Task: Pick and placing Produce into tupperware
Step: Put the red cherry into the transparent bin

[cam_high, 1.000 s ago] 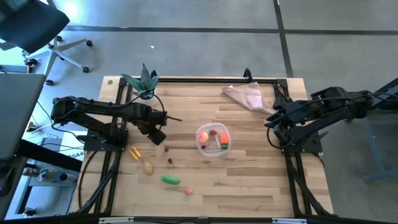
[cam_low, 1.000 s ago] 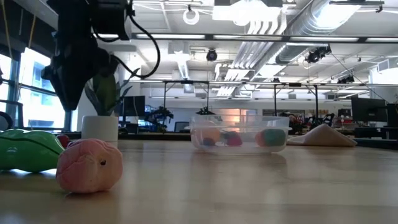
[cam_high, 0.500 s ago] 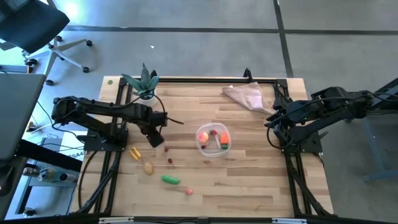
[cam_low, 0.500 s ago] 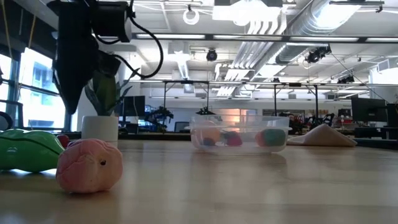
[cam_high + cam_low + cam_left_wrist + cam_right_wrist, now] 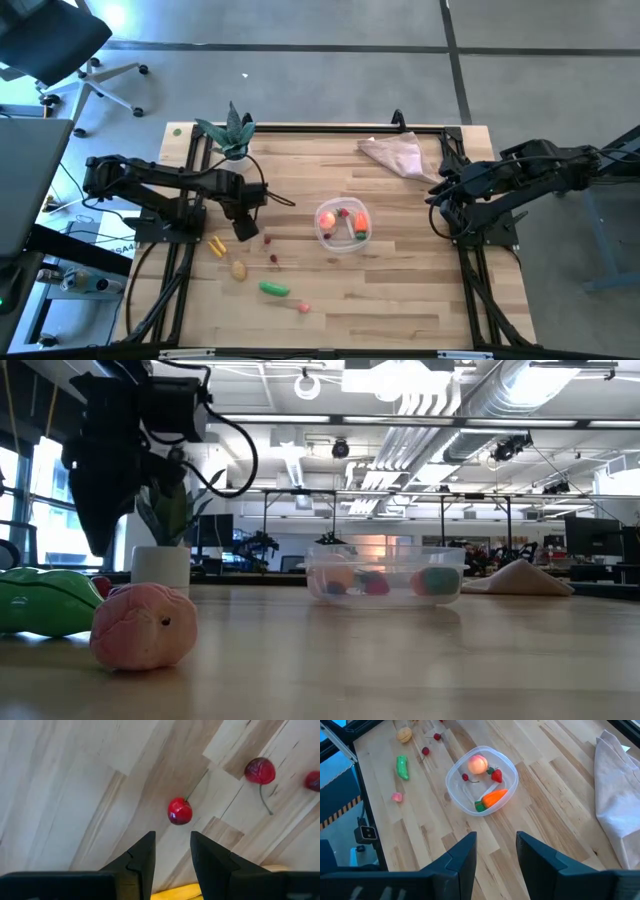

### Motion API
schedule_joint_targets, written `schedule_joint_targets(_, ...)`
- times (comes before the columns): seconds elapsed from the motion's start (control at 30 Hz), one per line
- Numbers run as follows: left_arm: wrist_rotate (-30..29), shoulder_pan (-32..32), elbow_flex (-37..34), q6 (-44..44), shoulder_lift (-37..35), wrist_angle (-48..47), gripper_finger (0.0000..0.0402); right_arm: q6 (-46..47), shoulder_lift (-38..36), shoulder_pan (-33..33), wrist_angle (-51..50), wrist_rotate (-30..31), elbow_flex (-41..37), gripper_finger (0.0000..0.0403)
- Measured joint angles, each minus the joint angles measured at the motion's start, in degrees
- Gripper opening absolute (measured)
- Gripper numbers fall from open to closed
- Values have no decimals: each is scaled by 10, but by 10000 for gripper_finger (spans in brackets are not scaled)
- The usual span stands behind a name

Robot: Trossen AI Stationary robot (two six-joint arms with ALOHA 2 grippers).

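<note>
Overhead, the left gripper [image 5: 243, 229] is seen left of centre in the high view, poised above the counter [image 5: 400, 290] with nothing between its fingers. The tupperware [image 5: 343, 225] sits near the middle of the frame, already holding an orange carrot [image 5: 360, 228] and a pink-red round piece [image 5: 327, 218]. Loose produce is scattered at lower left: a yellow piece [image 5: 216, 245], a beige potato [image 5: 239, 269], a green pod [image 5: 274, 289] and a small pink piece [image 5: 303, 307]. The right gripper [image 5: 436, 193] is parked at centre right, near a beige cloth [image 5: 394, 153] at upper right.

From the low view, the tupperware [image 5: 385, 575] is seen at centre, and the pink piece [image 5: 145, 626] and green pod [image 5: 45, 600] at lower left, while the left arm hangs at upper left in front of a potted plant [image 5: 165, 540].

Through the left wrist view, a red cherry [image 5: 179, 811] lies at centre frame on bare wood, just ahead of the parted, empty fingers [image 5: 142, 857]; two darker cherries [image 5: 260, 770] are seen at upper right. For a clean pick, the gap should be centred over the red cherry and lowered straight, so that the small round fruit is not nudged away.

Through the right wrist view, the right fingers [image 5: 465, 855] are held apart and empty, with the tupperware [image 5: 454, 795] in the upper middle.
</note>
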Motion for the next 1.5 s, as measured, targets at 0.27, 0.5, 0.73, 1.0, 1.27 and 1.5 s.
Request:
schedule_joint_targets(0.27, 10, 0, -38, 41, 0, 58, 113, 0, 0, 0, 0, 0, 0, 130)
schedule_joint_targets(0.5, -29, 0, -51, 40, 0, 67, 113, 0, 0, 0, 0, 0, 0, 130)
schedule_joint_targets(0.73, -23, 0, -51, 43, 0, 68, 113, 0, 0, 0, 0, 0, 0, 130)
schedule_joint_targets(1.0, 30, -1, -51, 66, 0, 66, 113, 0, 0, 0, 0, 0, 0, 130)
schedule_joint_targets(1.27, 6, -1, -51, 114, 0, 97, 113, 0, 0, 0, 0, 0, 0, 130)
schedule_joint_targets(1.5, 13, -1, -50, 137, 0, 101, 113, 0, 0, 0, 0, 0, 0, 130)
